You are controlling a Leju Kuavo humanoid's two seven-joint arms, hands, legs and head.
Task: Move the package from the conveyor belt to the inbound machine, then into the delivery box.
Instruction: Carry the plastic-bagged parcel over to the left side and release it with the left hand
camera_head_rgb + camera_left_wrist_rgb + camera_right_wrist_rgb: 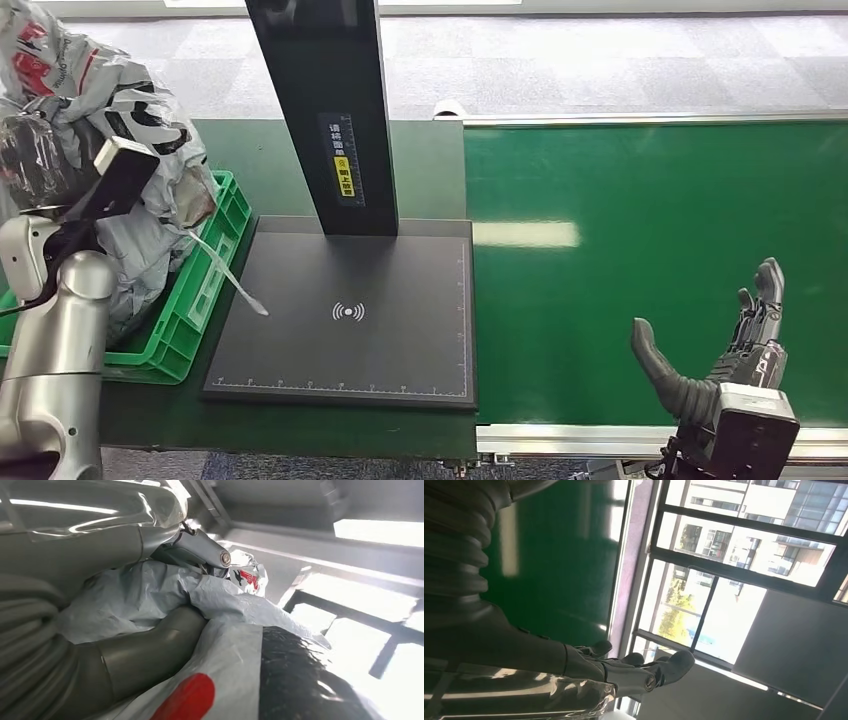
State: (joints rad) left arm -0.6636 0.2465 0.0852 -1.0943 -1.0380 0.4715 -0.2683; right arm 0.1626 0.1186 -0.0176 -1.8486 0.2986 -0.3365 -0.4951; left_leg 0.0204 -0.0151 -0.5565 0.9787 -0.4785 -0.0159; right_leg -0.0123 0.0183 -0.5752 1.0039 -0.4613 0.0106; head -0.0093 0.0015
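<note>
The package (120,110) is a crumpled grey plastic bag with red and black print, raised over the green delivery box (215,275) at the far left. My left hand (90,545) grips the bag (150,590), thumb (145,652) pressed into its folds. In the head view the bag and the wrist hide that hand. A white strip (228,272) hangs from the bag across the box's rim. The inbound machine's black scan plate (400,350) lies bare. My right hand (740,350) hovers open above the green conveyor belt (650,220), holding nothing.
The machine's black post (330,110) rises from the back of the plate. A metal rail (560,438) edges the belt's near side. In the right wrist view the hand (624,672) is seen over the belt (559,555), with windows beyond.
</note>
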